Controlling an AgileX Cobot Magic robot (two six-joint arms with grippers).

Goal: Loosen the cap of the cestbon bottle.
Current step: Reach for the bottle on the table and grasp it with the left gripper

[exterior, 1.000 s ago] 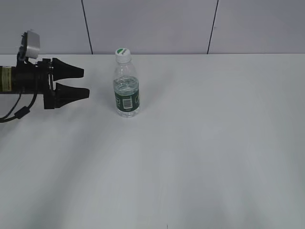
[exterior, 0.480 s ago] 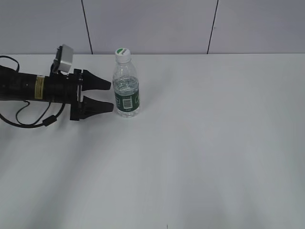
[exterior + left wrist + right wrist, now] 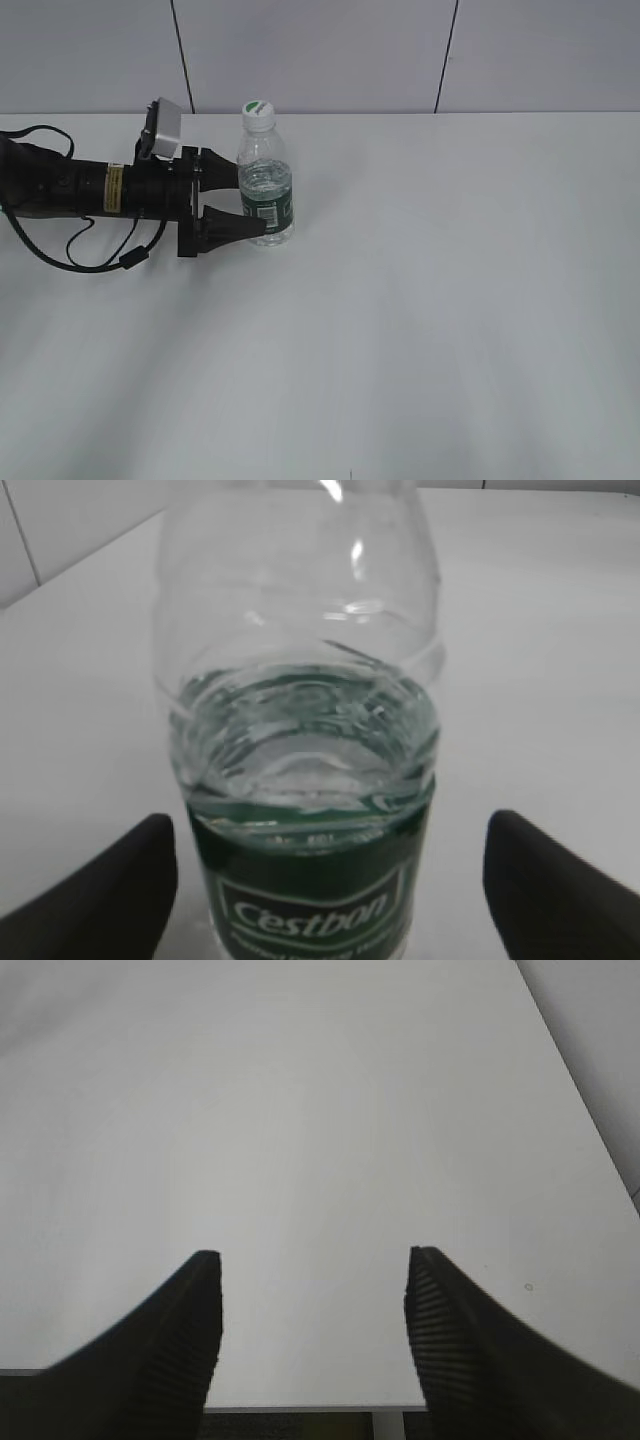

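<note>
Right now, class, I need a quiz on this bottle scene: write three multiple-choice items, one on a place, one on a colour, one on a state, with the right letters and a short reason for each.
1. Where is the bottle relative to the left gripper?
A. between its jaws
B. far to the right of it
C. lying under the arm

2. What colour is the bottle's label?
A. red
B. dark green
C. yellow

3. How does the cap stand?
A. lying on the table
B. held by the right gripper
C. on the bottle's neck

Answers:
1 A: the left wrist view shows a jaw on each side of the bottle, gaps showing.
2 B: the band with the white Cestbon lettering is dark green.
3 C: the exterior view shows it atop the upright bottle.
</note>
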